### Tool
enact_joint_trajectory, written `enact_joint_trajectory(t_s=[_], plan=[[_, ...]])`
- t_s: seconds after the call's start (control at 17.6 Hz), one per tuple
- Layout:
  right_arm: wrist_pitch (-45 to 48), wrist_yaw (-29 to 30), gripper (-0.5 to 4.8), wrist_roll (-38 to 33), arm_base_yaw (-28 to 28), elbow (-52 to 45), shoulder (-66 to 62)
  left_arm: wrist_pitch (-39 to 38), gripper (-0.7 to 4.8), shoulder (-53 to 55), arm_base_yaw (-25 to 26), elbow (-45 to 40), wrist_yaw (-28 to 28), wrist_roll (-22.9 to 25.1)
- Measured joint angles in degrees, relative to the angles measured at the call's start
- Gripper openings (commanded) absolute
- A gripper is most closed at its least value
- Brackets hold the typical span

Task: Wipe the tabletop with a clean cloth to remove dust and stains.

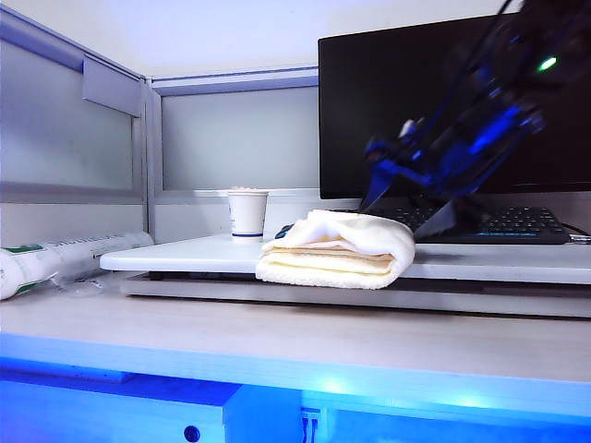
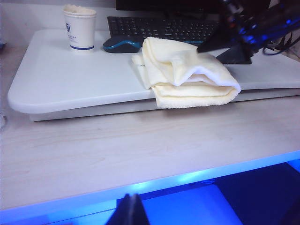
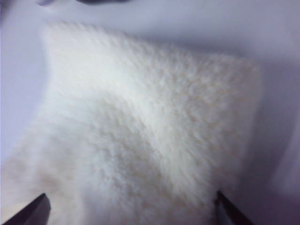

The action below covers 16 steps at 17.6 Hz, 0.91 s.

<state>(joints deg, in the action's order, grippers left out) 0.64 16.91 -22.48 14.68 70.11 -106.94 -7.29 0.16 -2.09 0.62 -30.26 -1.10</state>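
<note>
The cloth (image 1: 337,249), a fluffy cream towel folded in layers, lies on the front edge of the white tabletop (image 1: 185,251) and hangs slightly over it. My right gripper (image 1: 404,214) hovers close over the cloth's far right part, tilted down, blurred and open wide. In the right wrist view its fingertips (image 3: 40,208) straddle the cloth (image 3: 150,122), which fills the picture; nothing is held. The left wrist view shows the cloth (image 2: 187,72), the tabletop (image 2: 70,79) and the right gripper (image 2: 213,52). My left gripper (image 2: 133,208) is shut and empty, low in front of the desk edge.
A paper cup (image 1: 247,214) stands at the board's back left, with a blue mouse (image 2: 122,44) beside it. A black keyboard (image 1: 499,224) and monitor (image 1: 416,101) stand behind the cloth. A white roll (image 1: 55,258) lies on the lower wood-grain desk (image 1: 277,332) at the left. Partition walls enclose the left and back.
</note>
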Motion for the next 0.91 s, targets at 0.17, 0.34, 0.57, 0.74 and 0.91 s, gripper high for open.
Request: enact_joint_trajectory(t_s=[0.17,0.34,0.57,0.74,0.91], plan=[[1.36,-3.02,4.79,0.11,1.68,2.08,-3.91,0.00,-0.05,0.02,0.00,0.00,0.00,0.00],[2.47,-4.28,4.79,0.57,1.73,2.80,-5.64,0.00,-0.05,0.00,0.00,0.00,0.00,0.00],[2.05,-6.78,3.38,0.72,2.10,2.86,-5.66,0.00,-0.05,0.02,0.00,0.00,0.00,0.00],[1.31,-9.84,-0.10,0.74,2.01,2.91,-5.99,0.00,-0.05,0.02,0.00,0.00,0.02,0.00],[0.79,-10.01,-0.09,1.05,1.66,2.78,-5.97,0.00,-0.05,0.02,0.00,0.00,0.02,0.00]])
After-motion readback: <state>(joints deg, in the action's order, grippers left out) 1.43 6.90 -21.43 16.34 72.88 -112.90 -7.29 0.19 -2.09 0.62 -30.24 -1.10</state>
